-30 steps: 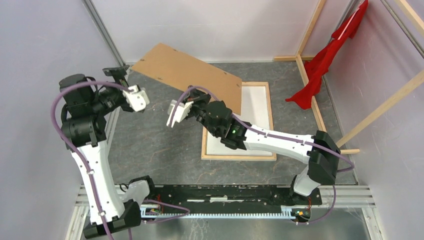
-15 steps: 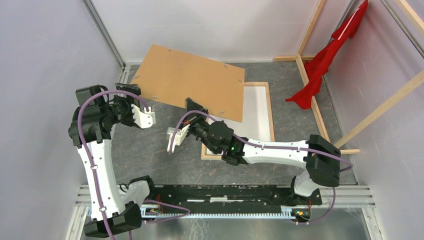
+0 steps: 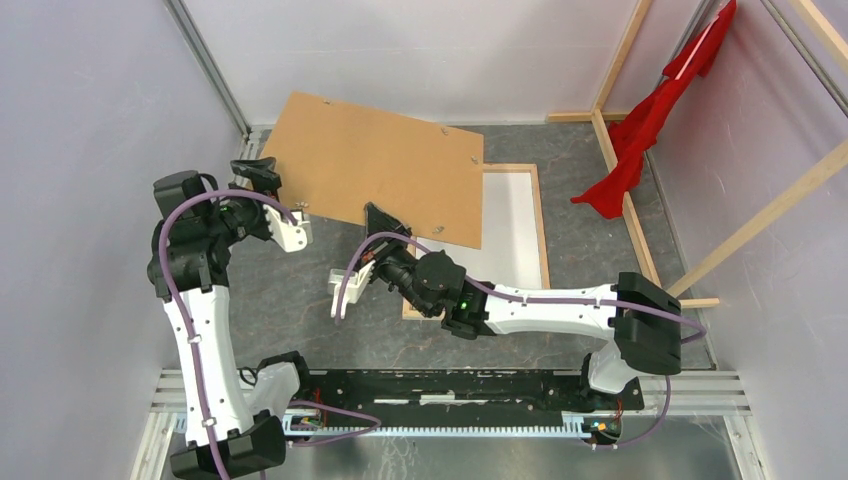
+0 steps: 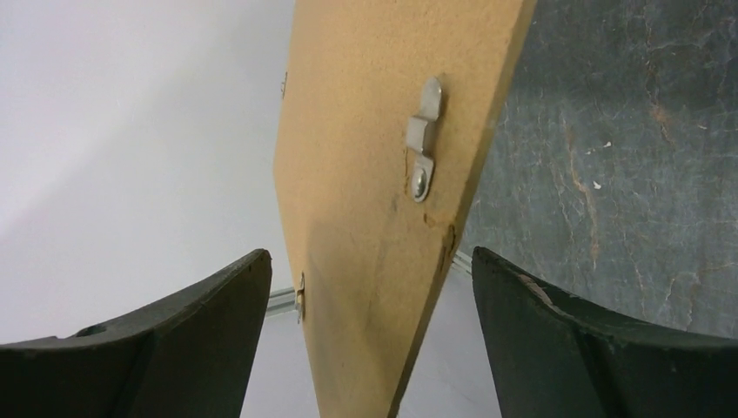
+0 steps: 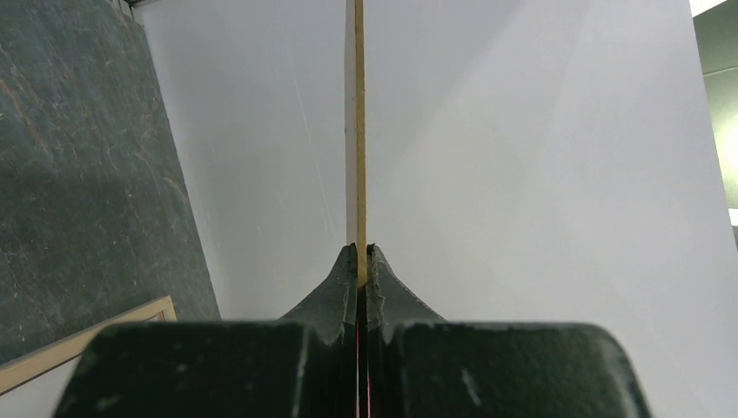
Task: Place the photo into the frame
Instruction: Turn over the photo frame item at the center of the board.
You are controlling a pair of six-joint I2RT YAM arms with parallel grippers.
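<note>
The frame (image 3: 541, 235) lies flat on the table, bare wood side up, with a white surface (image 3: 510, 220) inside it. I cannot tell whether that surface is the photo's back, and no dark print shows. A stiff brown backing board (image 3: 385, 160) is tipped up over the frame's left part. My right gripper (image 3: 385, 226) is shut on the board's near edge. In the right wrist view the gripper (image 5: 358, 254) pinches the edge-on board (image 5: 356, 131). My left gripper (image 3: 280, 195) is open astride the board's left corner. In the left wrist view the gripper (image 4: 370, 261) is apart from the board (image 4: 374, 131).
A metal clip (image 4: 422, 139) sits on the board. A red cloth (image 3: 650, 120) hangs at the back right among bare wooden beams (image 3: 622, 60). Walls stand close on the left and behind. A metal rail (image 3: 450, 385) runs along the near edge.
The board's near edge has come nearer. My right wrist has moved nearer, still gripping it. My left arm has shifted down to the board's corner.
</note>
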